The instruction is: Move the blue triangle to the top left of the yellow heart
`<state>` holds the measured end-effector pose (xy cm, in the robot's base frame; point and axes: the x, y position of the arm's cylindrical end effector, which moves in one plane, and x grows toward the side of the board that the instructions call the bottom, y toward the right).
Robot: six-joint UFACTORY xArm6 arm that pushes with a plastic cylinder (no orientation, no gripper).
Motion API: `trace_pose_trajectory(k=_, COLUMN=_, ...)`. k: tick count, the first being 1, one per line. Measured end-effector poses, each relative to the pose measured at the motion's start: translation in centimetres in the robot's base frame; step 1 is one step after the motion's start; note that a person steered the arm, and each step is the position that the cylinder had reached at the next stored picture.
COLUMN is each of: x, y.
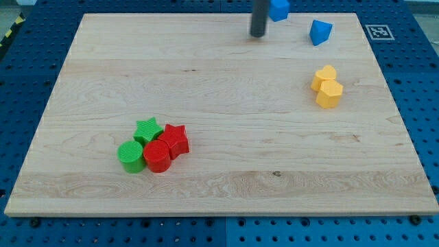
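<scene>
Blue triangle: it lies in the upper right of the frame, on the worktop, well apart from the red and green blocks. One corner seems to point to the view's bottom left; a clear long axis I cannot tell.
Yellow heart: it lies in the right part of the frame, below the blue triangle and apart from it. Its lobes seem to face the view's top, but this is not sure.
Yellow hexagon: it touches the yellow heart on its lower right side.
Blue block: it is at the top edge, partly cut off, so its shape is not clear. It is just to the right of the rod.
My tip: the tool is only a dark rod, with no jaws, and it holds nothing. Its end stands on the worktop in the upper middle, to the left of the blue triangle, not touching it.
Green star, green cylinder, red cylinder, red star: they sit in one tight group in the lower left.
Worktop: pale wood.
Writing: no readable words; a black and white square marker is in the upper right corner.
</scene>
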<state>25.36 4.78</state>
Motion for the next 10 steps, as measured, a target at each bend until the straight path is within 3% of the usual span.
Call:
trace_pose_trajectory(k=1, x=-3.2, y=-6.1)
trace_pose_trajectory(k=2, x=-6.1, y=-7.8)
trace_pose_trajectory(k=6, x=-6.1, y=-4.5)
trace_pose_trajectory(k=8, x=-5.8, y=2.0)
trace_pose_trajectory(k=9, x=1.4, y=6.8)
trace_pose_trajectory(k=10, x=12.1, y=11.2)
